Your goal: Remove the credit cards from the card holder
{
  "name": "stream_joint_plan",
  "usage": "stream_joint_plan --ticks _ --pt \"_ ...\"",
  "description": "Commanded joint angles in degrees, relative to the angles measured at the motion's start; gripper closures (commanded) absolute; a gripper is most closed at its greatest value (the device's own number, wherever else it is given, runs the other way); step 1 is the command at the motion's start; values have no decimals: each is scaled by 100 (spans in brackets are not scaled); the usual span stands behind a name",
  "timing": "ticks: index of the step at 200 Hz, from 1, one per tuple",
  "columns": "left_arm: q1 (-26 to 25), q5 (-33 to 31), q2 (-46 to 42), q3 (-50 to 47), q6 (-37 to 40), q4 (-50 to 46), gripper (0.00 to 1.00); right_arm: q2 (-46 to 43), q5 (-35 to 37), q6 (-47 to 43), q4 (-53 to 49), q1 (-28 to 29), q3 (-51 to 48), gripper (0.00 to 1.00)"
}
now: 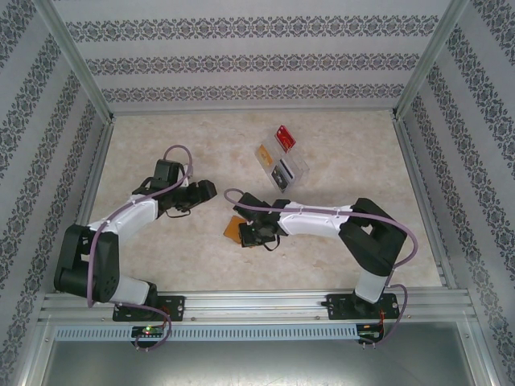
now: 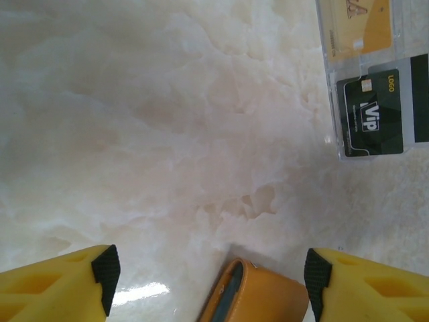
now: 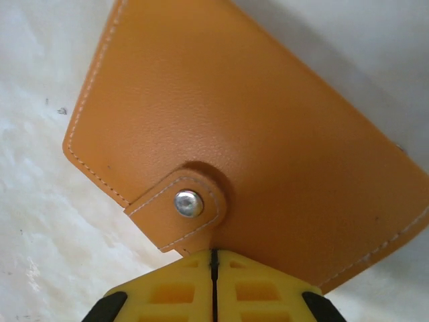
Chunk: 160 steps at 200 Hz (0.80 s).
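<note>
Card holder [image 3: 255, 134], probably light and supple, lies toward the surface's [image 1: 362, 161] near edge; right gripper [image 3: 213, 258] closed at its snap tab [image 3: 184, 201], the natural hold; left gripper [image 2: 210, 272] open, empty.

A clear plastic rectangular tray [image 1: 299, 166] sits askew towards the far side of the pale marble-patterned tabletop [image 1: 161, 257], with a yellow-gold card [image 2: 355, 27] in one compartment. A small red card [image 1: 285, 138] lies at its far end, though I can't tell if it's inside. Grey floral-striped wallpaper walls [image 1: 241, 64] and aluminium frame rails [image 1: 257, 304] enclose the table.
</note>
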Motion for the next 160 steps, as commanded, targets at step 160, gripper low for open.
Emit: stream_joint_plan --ticks 160 --pt "-1205 789 2679 2380 274 5 53 -825 959 -25 381 -1177 -777 70"
